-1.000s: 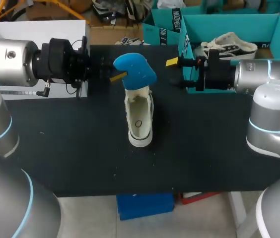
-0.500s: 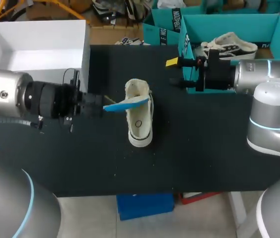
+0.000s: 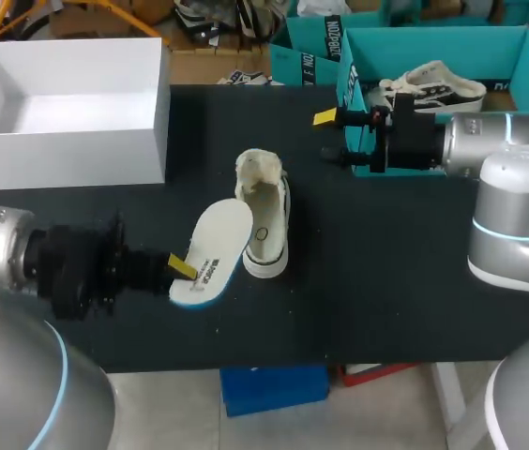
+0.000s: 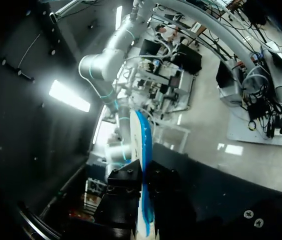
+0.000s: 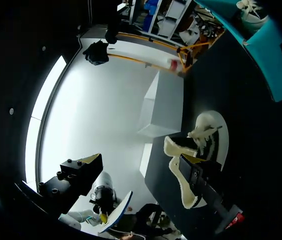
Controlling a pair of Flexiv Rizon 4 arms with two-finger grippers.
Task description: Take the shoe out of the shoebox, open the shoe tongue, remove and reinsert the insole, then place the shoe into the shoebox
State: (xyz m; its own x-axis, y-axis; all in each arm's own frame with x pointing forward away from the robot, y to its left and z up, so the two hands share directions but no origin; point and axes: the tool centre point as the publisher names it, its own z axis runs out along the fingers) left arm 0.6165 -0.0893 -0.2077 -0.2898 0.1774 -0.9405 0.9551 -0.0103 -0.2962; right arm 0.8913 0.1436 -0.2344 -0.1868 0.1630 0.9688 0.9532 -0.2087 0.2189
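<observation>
A cream high-top shoe point(image 3: 266, 228) stands on the black table point(image 3: 386, 272), heel toward the front edge, tongue pulled up. Just left of its heel, my left gripper point(image 3: 182, 267) is shut on the heel end of the insole point(image 3: 216, 248), white face up with a blue edge. In the left wrist view the insole point(image 4: 143, 150) shows edge-on between the black fingers point(image 4: 123, 192). My right gripper point(image 3: 328, 137) hangs open behind and to the right of the shoe, holding nothing. From its wrist view I see the shoe point(image 5: 204, 131) ahead and the insole point(image 5: 117, 207) farther off.
An open white box point(image 3: 68, 141) sits at the back left of the table. A teal shoebox point(image 3: 358, 89) at the back right holds another light shoe point(image 3: 433, 84), right beside my right arm. In the right wrist view the white box point(image 5: 156, 107) and teal shoebox point(image 5: 268, 60) also show.
My left arm carried the insole from above the shoe's toe down and toward the front left, turning its white face up. The right arm and the shoe stayed still.
</observation>
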